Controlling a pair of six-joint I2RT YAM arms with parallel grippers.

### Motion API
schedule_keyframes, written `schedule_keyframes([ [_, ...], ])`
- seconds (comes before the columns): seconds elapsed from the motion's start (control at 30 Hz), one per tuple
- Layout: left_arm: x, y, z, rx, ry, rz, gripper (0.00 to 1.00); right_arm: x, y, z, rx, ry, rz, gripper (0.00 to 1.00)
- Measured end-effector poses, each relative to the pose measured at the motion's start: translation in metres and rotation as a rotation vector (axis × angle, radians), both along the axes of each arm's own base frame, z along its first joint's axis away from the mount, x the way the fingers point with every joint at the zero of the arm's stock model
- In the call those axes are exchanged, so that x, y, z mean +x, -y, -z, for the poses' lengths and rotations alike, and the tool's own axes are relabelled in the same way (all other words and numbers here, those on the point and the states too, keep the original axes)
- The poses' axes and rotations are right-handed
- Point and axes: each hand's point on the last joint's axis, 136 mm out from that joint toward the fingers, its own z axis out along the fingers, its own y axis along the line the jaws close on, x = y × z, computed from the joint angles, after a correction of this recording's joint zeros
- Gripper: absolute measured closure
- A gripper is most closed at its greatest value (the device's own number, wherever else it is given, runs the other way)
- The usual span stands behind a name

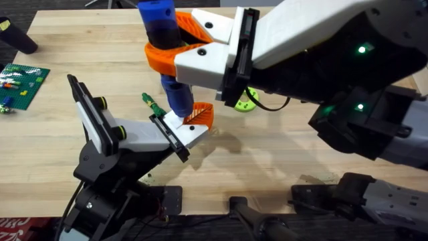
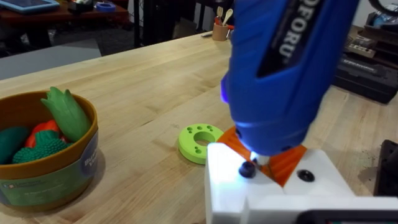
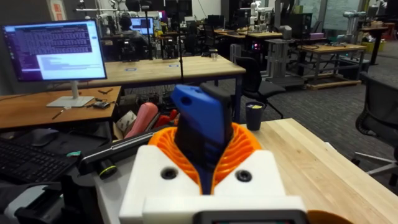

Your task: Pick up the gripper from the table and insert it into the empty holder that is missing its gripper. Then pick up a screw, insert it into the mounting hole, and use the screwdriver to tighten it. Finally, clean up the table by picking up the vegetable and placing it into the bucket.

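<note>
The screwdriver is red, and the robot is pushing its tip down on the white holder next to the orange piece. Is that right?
Not quite. The screwdriver is blue, not red, as the left wrist view shows. The rest holds: its tip presses down on the white holder, right beside the orange gripper piece.

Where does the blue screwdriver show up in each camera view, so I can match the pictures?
Overhead: the screwdriver stands near upright at top centre, clamped in the right gripper, tip down at the holder.
Left wrist: it fills the upper right, tip on a screw in the white holder block.
Right wrist: its blue butt end rises at centre between the orange pads.
Shared landmark: the orange gripper under the tip.
</note>
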Motion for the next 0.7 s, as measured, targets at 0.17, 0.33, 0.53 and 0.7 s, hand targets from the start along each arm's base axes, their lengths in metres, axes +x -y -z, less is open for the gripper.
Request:
schedule_keyframes([
  [0.17,0.001,0.0,-0.001,-0.003,-0.001,-0.004,0.991,0.0,0.0,0.001,-0.003,-0.003,0.002,0.937],
  [0.33,0.001,0.0,-0.001,-0.003,0.0,-0.005,0.991,0.003,0.004,-0.005,0.021,0.052,0.016,0.938],
  [0.53,0.001,-0.001,-0.001,-0.003,0.001,-0.006,0.991,0.01,0.01,-0.015,0.051,0.111,0.046,0.938],
  [0.7,0.001,-0.001,-0.001,-0.003,0.001,-0.006,0.991,0.006,0.014,-0.031,0.108,0.167,0.049,0.938],
])
